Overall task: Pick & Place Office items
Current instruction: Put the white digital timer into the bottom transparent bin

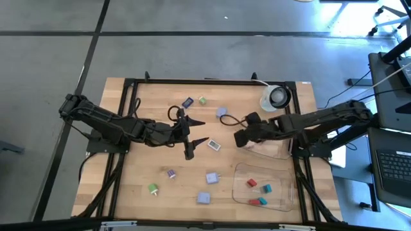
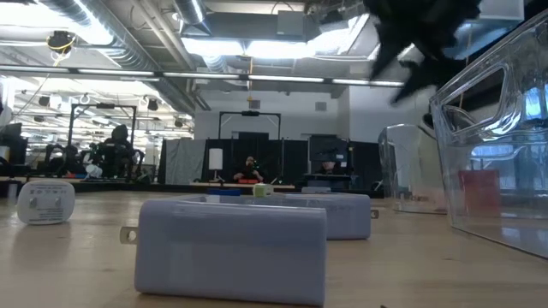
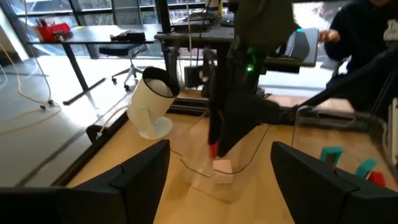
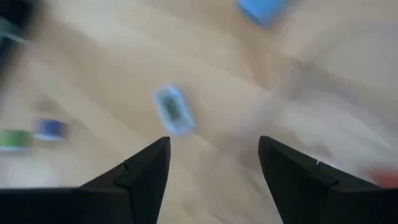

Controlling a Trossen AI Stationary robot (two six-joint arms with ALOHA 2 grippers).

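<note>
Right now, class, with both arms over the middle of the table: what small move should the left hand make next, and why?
Probably keep the left hand still while the right hand reaches for the white piece. The right hand's fingers stand open and empty, that piece still lies on the bare table, and several pieces already sit in the clear tray.

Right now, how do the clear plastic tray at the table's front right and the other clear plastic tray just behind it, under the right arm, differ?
The front clear plastic tray holds several tiny red and teal blocks; the rear clear plastic tray shows no such group, though the arm hides part of it. The front tray lies uncovered, while the right gripper hangs by the rear tray's edge. Both are transparent and sit on the wooden table.
</note>
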